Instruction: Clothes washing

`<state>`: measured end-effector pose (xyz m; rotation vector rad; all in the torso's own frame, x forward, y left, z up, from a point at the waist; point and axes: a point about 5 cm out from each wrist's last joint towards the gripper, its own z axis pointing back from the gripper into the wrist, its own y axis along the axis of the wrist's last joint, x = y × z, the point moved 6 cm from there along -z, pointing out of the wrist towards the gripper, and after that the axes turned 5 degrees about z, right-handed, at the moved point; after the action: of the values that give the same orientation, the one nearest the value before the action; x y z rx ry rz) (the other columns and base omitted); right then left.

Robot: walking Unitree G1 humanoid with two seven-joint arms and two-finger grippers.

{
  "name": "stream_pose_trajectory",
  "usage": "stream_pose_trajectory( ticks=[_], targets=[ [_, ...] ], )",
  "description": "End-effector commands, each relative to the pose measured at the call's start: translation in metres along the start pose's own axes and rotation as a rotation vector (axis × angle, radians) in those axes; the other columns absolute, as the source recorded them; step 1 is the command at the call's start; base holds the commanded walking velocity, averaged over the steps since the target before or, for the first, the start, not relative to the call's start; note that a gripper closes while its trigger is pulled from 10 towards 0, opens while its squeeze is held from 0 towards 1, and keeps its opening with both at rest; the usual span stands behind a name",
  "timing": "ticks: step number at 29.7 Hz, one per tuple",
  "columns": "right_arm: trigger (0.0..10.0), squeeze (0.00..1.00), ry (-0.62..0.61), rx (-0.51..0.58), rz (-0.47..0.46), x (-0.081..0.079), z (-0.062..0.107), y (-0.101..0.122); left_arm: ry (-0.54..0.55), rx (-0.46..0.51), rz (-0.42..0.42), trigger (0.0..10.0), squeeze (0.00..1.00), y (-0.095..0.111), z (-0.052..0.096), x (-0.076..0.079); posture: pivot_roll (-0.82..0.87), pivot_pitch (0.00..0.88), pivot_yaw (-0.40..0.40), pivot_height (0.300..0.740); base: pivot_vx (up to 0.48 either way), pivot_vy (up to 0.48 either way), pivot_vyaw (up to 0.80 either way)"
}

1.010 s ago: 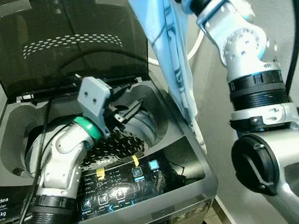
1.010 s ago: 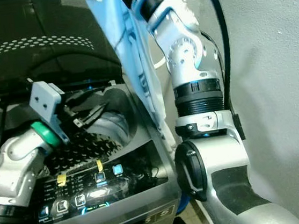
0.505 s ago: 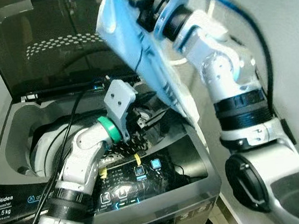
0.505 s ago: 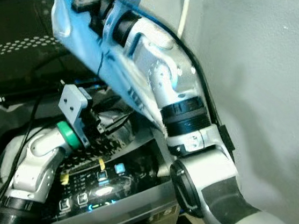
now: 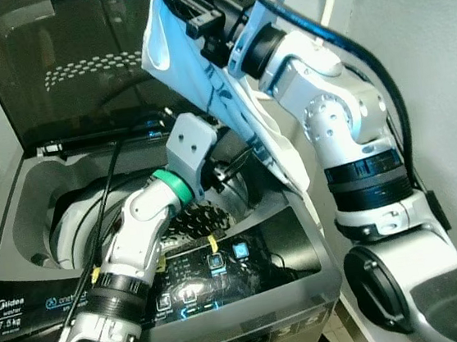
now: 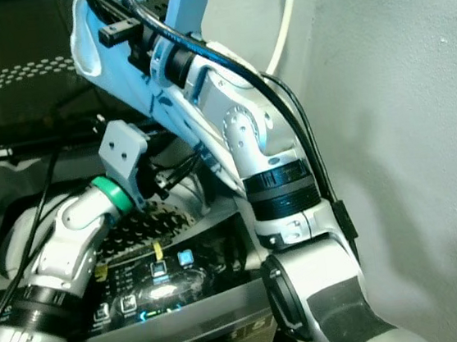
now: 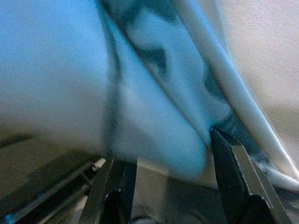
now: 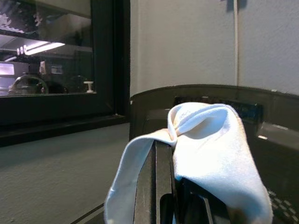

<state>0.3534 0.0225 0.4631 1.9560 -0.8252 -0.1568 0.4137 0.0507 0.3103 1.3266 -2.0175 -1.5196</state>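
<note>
Since a second ago your right gripper (image 8: 159, 186) has swung its pale blue garment (image 5: 229, 105) leftward over the washing machine (image 5: 17, 203), fingers clamped together on the cloth. Your left gripper (image 7: 173, 186), over the right side of the tub, stands parted beneath the hanging fabric.

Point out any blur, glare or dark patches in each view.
Left wrist view: the pale blue cloth is soft, out of focus. Eye views: fairly sharp, glare on the washer's glossy black control panel, smoked lid dark. Right wrist view: cloth sharp, window reflections at the side.
</note>
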Motion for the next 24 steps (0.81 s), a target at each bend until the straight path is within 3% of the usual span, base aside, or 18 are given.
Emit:
stream_pose_trajectory(
  ticks=[1,8,9,12,13,14,15,16,18,20,22,24],
  targets=[
    [10.0,0.0,0.042,0.019,-0.024,-0.011,0.0,0.004,0.032,0.002,0.024,10.0,0.0,-0.004,-0.002,-0.005,0.03,0.018,0.078,0.74,0.0,0.0,0.0],
    [10.0,0.0,0.058,0.006,-0.044,-0.014,0.005,-0.001,0.064,0.005,0.061,10.0,0.0,-0.006,-0.007,-0.011,0.02,0.018,0.093,0.74,0.0,0.0,0.0],
    [10.0,0.0,0.06,0.004,-0.045,-0.014,0.007,-0.001,0.067,0.004,0.063,5.8,0.0,-0.006,-0.007,-0.012,0.02,0.018,0.095,0.74,0.0,0.0,0.0],
    [10.0,0.0,0.06,0.004,-0.045,-0.014,0.007,-0.001,0.067,0.004,0.063,5.8,0.0,-0.006,-0.007,-0.012,0.02,0.018,0.095,0.74,0.0,0.0,0.0],
    [10.0,0.0,0.031,0.006,-0.047,-0.007,0.012,-0.001,0.062,-0.008,0.046,10.0,0.0,-0.007,-0.003,-0.013,0.02,0.012,0.107,0.74,0.0,0.0,0.0],
    [10.0,0.0,0.031,0.006,-0.047,-0.007,0.012,-0.001,0.062,-0.008,0.046,10.0,0.0,-0.007,-0.003,-0.013,0.02,0.012,0.107,0.74,0.0,0.0,0.0],
    [10.0,0.0,-0.007,0.028,-0.08,0.004,0.016,0.002,0.069,-0.009,0.025,10.0,0.0,-0.006,0.003,-0.018,0.02,0.011,0.103,0.74,0.0,0.0,0.0],
    [10.0,0.0,-0.023,0.034,-0.091,0.008,0.009,0.001,0.145,-0.005,-0.013,10.0,0.0,-0.001,0.017,-0.035,0.03,0.0,0.07,0.74,0.0,0.0,0.0],
    [10.0,0.0,-0.013,0.045,-0.104,0.004,-0.008,0.001,0.247,0.007,-0.055,10.0,0.0,0.005,0.04,-0.053,0.04,0.0,0.04,0.74,0.0,0.0,0.0],
    [10.0,0.0,0.001,0.058,-0.109,-0.004,-0.027,0.006,0.288,0.014,-0.064,10.0,0.0,0.002,0.054,-0.055,0.05,0.0,0.012,0.74,0.0,0.0,0.0],
    [10.0,0.0,0.001,0.063,-0.111,-0.007,-0.035,0.009,0.3,0.014,-0.065,10.0,0.0,-0.001,0.06,-0.054,0.05,0.0,0.012,0.74,0.0,0.0,0.0],
    [10.0,0.0,-0.019,0.102,-0.138,-0.01,-0.052,0.022,0.324,-0.008,-0.059,10.0,0.0,-0.011,0.072,-0.051,0.06,0.0,-0.026,0.74,0.0,0.0,0.0]
  ],
)
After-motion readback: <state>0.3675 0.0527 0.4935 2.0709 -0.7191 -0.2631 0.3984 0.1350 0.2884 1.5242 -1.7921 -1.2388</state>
